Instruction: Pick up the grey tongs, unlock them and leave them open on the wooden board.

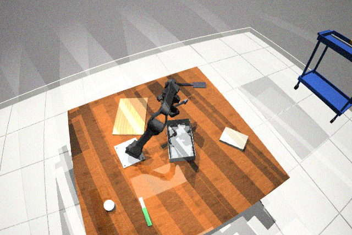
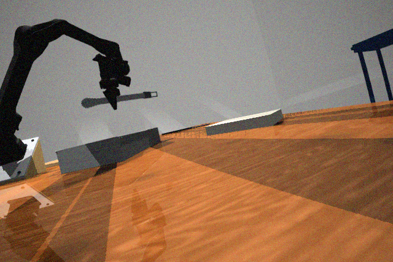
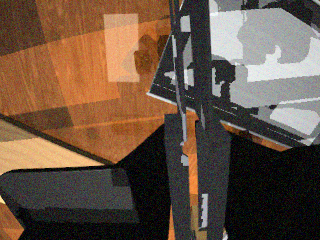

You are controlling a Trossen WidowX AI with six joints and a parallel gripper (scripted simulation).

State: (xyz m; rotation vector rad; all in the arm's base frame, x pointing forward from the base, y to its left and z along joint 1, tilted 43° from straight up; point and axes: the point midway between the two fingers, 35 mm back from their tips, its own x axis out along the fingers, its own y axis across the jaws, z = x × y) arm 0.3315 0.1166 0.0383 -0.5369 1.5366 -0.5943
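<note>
The grey tongs (image 1: pixel 183 102) (image 2: pixel 136 96) (image 3: pixel 201 55) are in the air, clear of the tin. In the exterior view they lie nearly level, with the rounded tip end slightly lower than the looped end. Their arms look close together. My gripper (image 2: pixel 114 102) (image 3: pixel 183 128) points down and is shut on the tongs near their middle. The roasting tin (image 1: pixel 181 159) (image 2: pixel 126 146) (image 3: pixel 162 85) stands on the table below, with shadows inside it. The wooden board (image 1: pixel 127 113) (image 3: pixel 35 155) lies flat, left of the tin in the top view. The lock itself is too small to see.
A dark spatula (image 1: pixel 199 85) lies at the far table edge, partly behind the arm. A pale block (image 1: pixel 233 137) (image 2: pixel 247 119) sits right of the tin. A green-handled tool (image 1: pixel 146 216) and a white round object (image 1: pixel 109 205) are near the front. A blue cart (image 1: pixel 324 87) stands beyond the table.
</note>
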